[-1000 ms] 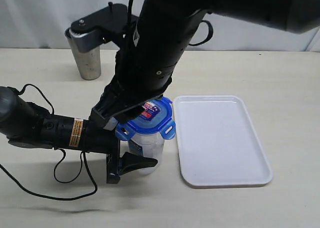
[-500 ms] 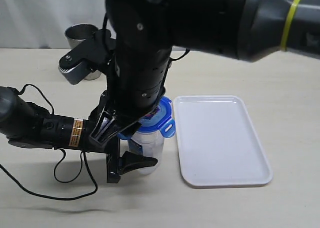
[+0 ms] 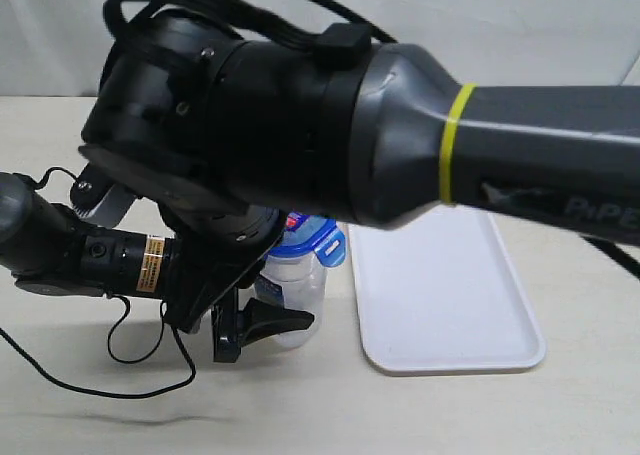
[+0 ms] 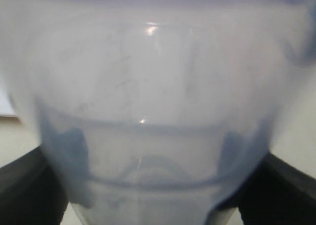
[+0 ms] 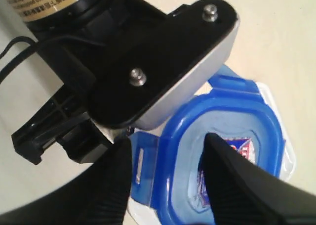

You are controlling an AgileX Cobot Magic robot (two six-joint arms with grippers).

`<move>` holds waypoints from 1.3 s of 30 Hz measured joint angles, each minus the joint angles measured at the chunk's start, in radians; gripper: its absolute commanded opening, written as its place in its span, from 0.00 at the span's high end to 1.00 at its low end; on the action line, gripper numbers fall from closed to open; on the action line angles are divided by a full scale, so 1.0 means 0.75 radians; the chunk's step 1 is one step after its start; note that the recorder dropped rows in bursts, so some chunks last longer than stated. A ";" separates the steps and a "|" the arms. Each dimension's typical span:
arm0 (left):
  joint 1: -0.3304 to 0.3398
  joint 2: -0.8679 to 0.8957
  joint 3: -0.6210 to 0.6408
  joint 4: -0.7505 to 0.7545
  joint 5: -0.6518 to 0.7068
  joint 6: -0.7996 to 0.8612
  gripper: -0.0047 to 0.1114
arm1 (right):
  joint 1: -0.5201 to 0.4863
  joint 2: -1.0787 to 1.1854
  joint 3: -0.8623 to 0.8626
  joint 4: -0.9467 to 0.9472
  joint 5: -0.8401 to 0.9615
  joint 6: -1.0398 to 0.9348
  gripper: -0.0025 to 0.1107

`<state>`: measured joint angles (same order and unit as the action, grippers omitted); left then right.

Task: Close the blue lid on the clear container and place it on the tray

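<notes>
Pale counter (image 3: 580,410) and a white draped backdrop (image 3: 40,35) frame two black robot arms sharing one clear container (image 3: 292,293), one blue lid (image 3: 318,245) and one tray (image 3: 450,310). The left arm (image 3: 60,255) reaches in low from the left, trailing a thin black cable (image 3: 130,375) across the counter. Its left claw (image 4: 157,158) is closed around the clear container's lower body, one dark finger on each side. The right arm (image 3: 400,135), ringed by a single yellow band, fills the upper part of the exterior view; the letters "PiPE" (image 3: 595,212) can be read on its casing before the frame cuts them off. The left arm carries a yellow-orange label (image 3: 150,265) whose print is too small to read. The blue lid sits on top of the clear container, the flaps in view splayed outward, and its red-and-blue sticker (image 5: 243,151) bears writing too blurred to read. The right claw (image 5: 167,141) hangs over the lid with its two fingers (image 5: 232,185) standing apart — one above the translucent centre, the other outside a flap — and whether they touch the plastic cannot be told. Beside them is a black-and-silver plate (image 5: 163,71) on the left arm, fixed with two screws. The container is held upright a little above the counter just beside the tray's near long edge, not on it; through the blurred wall its contents cannot be made out.
</notes>
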<state>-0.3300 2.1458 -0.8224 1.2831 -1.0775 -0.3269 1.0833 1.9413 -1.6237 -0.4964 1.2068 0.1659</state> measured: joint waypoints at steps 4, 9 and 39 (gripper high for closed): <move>0.000 0.000 0.000 0.000 0.000 0.000 0.96 | 0.038 0.032 -0.003 -0.075 0.008 0.000 0.61; 0.000 0.000 0.000 0.000 0.000 0.002 0.96 | 0.080 0.045 0.015 -0.179 0.003 0.000 0.61; 0.000 0.005 -0.002 0.016 -0.014 0.025 0.96 | 0.020 -0.183 0.164 0.103 -0.112 -0.071 0.53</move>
<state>-0.3300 2.1497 -0.8239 1.2949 -1.0878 -0.3082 1.0984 1.8041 -1.5011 -0.4189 1.1230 0.1127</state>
